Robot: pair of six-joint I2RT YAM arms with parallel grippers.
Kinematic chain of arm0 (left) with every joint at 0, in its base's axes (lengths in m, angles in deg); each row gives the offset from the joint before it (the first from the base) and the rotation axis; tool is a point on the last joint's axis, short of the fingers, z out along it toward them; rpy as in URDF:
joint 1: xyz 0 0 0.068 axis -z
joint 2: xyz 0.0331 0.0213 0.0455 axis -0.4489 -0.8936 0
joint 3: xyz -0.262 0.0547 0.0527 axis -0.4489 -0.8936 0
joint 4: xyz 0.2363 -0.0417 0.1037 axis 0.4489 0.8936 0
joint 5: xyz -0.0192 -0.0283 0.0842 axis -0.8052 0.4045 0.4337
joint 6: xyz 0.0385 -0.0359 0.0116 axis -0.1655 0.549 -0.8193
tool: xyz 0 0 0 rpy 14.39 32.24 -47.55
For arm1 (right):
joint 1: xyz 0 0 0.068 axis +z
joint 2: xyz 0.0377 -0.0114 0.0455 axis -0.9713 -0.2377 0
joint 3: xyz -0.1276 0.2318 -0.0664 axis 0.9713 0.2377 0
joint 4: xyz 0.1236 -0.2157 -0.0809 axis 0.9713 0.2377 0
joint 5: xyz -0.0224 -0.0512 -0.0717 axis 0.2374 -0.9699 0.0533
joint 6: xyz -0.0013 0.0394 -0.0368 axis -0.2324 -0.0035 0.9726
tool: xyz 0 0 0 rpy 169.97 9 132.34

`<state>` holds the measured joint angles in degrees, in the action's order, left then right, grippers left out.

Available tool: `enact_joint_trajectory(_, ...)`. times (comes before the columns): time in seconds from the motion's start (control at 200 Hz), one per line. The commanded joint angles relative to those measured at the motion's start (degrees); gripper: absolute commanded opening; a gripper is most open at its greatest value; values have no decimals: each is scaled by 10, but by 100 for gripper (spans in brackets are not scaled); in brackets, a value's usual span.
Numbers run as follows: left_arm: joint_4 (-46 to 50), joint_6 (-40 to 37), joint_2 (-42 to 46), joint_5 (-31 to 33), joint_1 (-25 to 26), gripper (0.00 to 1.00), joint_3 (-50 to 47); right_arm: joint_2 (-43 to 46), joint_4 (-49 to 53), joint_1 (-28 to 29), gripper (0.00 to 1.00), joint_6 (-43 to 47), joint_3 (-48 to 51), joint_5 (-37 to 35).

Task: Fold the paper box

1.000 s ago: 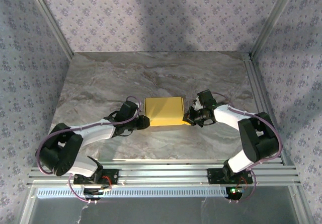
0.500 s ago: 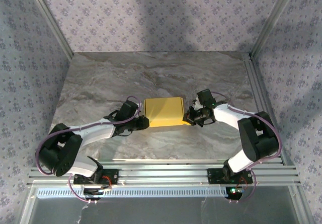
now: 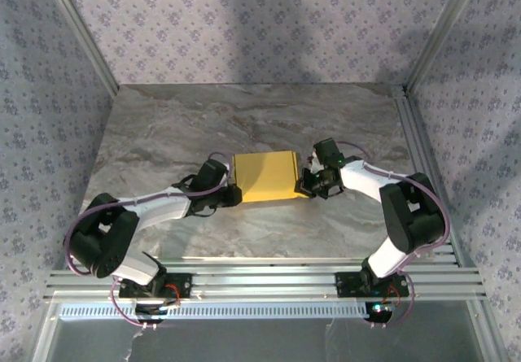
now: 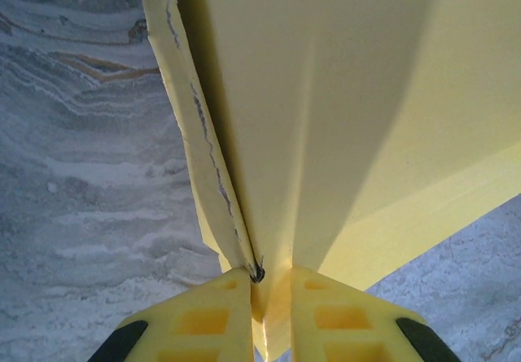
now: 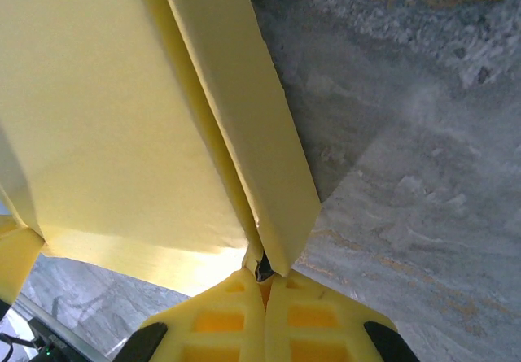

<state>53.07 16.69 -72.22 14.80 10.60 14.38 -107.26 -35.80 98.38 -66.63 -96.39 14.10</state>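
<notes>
Marbled grey table (image 3: 163, 134) filled the top view, where the flat yellow rectangular card paper box (image 3: 264, 178) lay mid-table, long axis left-right, between the left gripper (image 3: 234, 196) and the right gripper (image 3: 303, 185), both equally near. Left wrist view: jaws pinched its near-left edge. Right wrist view: jaws were clamped on its right-hand fold.

Setting: robot lab test cell. Marble-pattern table (image 3: 163, 126) boxed in on three sides by panels of floral wallpaper (image 3: 244, 20), bare aluminium posts (image 3: 80, 30) at the corners. Slotted aluminium rail (image 3: 260, 279) along the near edge with the left arm (image 3: 155, 210) and right arm (image 3: 411, 207) bolted on
</notes>
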Motion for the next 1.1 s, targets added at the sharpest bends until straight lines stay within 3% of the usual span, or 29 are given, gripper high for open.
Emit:
enact_joint_trajectory(0.0,-5,-9,-20,-4,8,10,12,-17,17,11,0,11,-12,-22)
enact_joint_trajectory(0.405,38,-26,-24,15,5,15,38,-31,84,30,0,87,-58,-121)
enact_joint_trajectory(0.87,68,-44,-25,21,-10,17,58,-24,126,57,14,112,-105,-198)
enact_joint_trajectory(1.094,86,-49,-22,21,-15,31,72,-34,116,58,16,125,-107,-200)
